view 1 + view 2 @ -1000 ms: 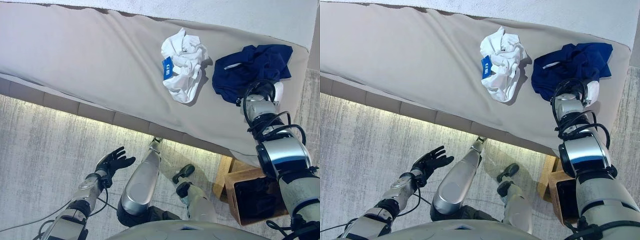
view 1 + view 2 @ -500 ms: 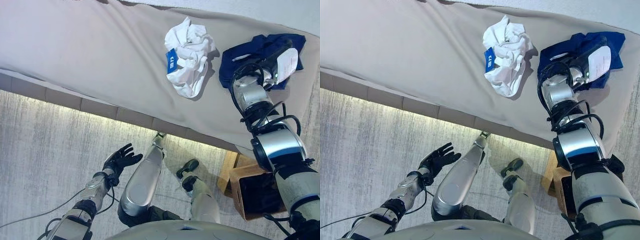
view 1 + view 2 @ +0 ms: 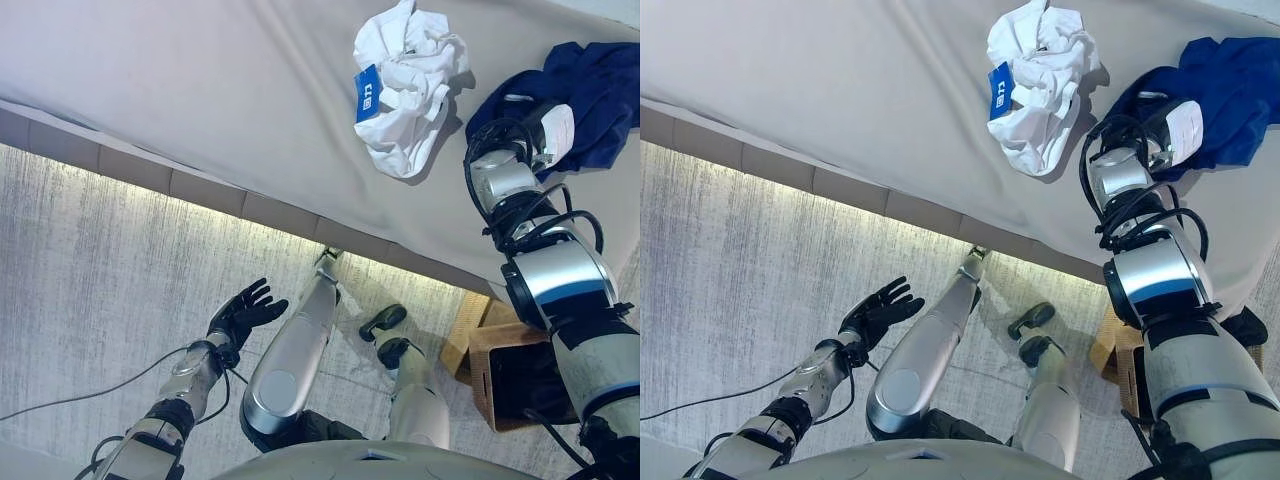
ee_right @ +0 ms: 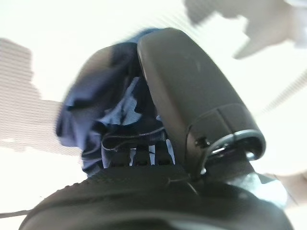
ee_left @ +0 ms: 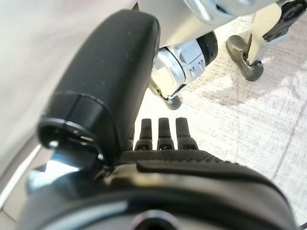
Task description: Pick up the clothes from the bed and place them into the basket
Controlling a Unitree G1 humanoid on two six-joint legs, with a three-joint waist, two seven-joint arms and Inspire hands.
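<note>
On the bed [image 3: 200, 110], covered in a plain beige sheet, two garments lie near its right end. A crumpled white garment [image 3: 410, 85] with a small blue label sits to the left, and just beside it on the right lies a dark blue garment [image 3: 600, 95], bunched into folds.

The right hand [image 3: 553, 128] reaches over the bed's edge and rests on the near side of the dark blue garment. In the right wrist view the dark blue garment [image 4: 103, 105] shows just past the hand [image 4: 144, 191], with the fingers [image 4: 139, 155] pointing into its folds; whether they have closed on the cloth cannot be told, since their tips are hidden in the fabric.

The left hand [image 3: 243, 311] hangs low over the pale grey carpet [image 3: 90, 280], well apart from the bed, with its fingers spread and straight and nothing in it. The left wrist view shows the same hand [image 5: 163, 163] with its fingers [image 5: 164, 134] extended over the floor.

A wooden basket [image 3: 515, 385] with a dark inside stands on the floor at the robot's right, below the bed's edge. Both garments are on the bed, well apart from it.
</note>
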